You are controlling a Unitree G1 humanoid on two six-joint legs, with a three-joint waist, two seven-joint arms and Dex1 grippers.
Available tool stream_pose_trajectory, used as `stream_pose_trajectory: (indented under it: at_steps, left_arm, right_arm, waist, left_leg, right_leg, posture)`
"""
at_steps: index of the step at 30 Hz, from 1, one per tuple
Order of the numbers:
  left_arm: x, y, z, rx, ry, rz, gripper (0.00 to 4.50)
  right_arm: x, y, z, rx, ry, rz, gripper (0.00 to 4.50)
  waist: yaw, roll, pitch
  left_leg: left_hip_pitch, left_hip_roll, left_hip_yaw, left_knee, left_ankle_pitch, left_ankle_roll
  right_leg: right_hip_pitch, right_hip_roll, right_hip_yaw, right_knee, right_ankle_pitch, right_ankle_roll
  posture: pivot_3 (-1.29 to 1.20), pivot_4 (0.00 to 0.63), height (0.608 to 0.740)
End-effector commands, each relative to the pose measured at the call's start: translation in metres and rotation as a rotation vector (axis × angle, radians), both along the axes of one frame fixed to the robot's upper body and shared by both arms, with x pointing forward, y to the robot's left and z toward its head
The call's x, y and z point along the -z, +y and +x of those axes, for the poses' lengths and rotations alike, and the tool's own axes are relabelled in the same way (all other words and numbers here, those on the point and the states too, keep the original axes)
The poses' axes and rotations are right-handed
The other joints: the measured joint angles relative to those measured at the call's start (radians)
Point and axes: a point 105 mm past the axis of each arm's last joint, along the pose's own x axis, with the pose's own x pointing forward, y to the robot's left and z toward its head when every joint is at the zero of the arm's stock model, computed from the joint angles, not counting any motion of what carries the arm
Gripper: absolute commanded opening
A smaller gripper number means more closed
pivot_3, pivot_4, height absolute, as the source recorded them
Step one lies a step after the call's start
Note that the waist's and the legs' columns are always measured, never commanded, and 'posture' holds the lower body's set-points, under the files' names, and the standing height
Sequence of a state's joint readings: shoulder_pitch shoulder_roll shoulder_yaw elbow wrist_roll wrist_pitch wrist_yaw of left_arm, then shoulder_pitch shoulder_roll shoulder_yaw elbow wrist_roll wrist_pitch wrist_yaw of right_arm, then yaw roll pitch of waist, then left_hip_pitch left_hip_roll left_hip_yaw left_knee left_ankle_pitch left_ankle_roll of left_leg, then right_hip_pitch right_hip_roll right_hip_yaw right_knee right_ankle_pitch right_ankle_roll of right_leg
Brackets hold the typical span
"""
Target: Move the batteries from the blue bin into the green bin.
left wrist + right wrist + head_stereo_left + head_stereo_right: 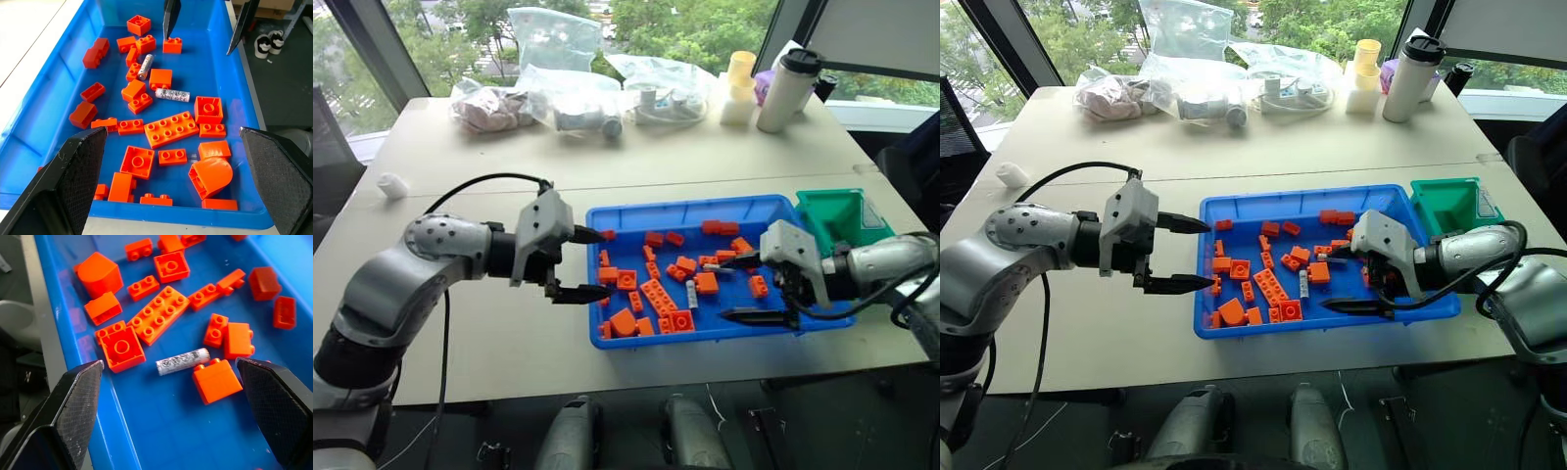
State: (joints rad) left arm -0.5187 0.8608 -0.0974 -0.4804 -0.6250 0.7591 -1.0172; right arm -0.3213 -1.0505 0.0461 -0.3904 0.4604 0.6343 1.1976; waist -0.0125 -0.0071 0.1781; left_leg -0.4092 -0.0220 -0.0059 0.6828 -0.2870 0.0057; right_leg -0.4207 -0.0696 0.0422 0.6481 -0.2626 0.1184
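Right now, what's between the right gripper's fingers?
In the right wrist view, a battery lies on the blue bin floor between the fingers, beside orange bricks.

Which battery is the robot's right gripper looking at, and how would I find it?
Start at the big blue bin on the table, full of orange bricks. Look between the right gripper's open fingers: the battery lies flat on the blue floor beside a square orange brick. It is the thin silver cylinder with dark markings, not orange and not studded.
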Motion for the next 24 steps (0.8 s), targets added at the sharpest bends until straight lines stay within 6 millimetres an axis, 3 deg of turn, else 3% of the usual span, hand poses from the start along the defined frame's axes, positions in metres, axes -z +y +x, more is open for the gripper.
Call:
stream_pose_trajectory:
  at_steps: [1,11,23,24]
  left_arm:
    - [-0.009,0.002,-0.004,-0.009,-0.04,-0.01,4.5]
    - [0.002,0.008,-0.015,0.014,-0.008,0.086,4.5]
    - [-0.001,0.006,-0.011,-0.015,-0.026,0.073,4.5]
    - [-0.001,0.006,-0.01,-0.017,-0.027,0.073,4.5]
  right_arm:
    - [-0.002,0.004,0.009,-0.083,-0.086,-0.033,4.47]
    - [0.026,0.012,0.028,-0.185,-0.077,-0.082,4.47]
    - [0.05,0.02,0.043,-0.222,-0.036,-0.111,4.47]
    - [0.051,0.021,0.044,-0.222,-0.035,-0.109,4.24]
  waist:
    - [0.0,0.0,0.0]
    - [0.003,0.0,0.0]
    - [0.001,0.0,0.0]
    - [0.001,0.0,0.0]
  left_leg:
    - [0.0,0.0,0.0,0.0,0.0,0.0]
    - [0.0,0.0,0.0,0.0,0.0,0.0]
    - [0.0,0.0,0.0,0.0,0.0,0.0]
    - [0.0,0.0,0.0,0.0,0.0,0.0]
  right_leg:
    - [0.0,0.0,0.0,0.0,0.0,0.0]
    - [0.0,0.0,0.0,0.001,0.0,0.0]
    - [-0.001,0.0,0.0,0.001,0.0,0.0]
    - [-0.001,0.0,0.0,0.001,0.0,0.0]
  posture:
    - [0.0,0.15,0.74]
    - [0.0,0.15,0.74]
    - [0.0,0.15,0.74]
    - [0.0,0.15,0.74]
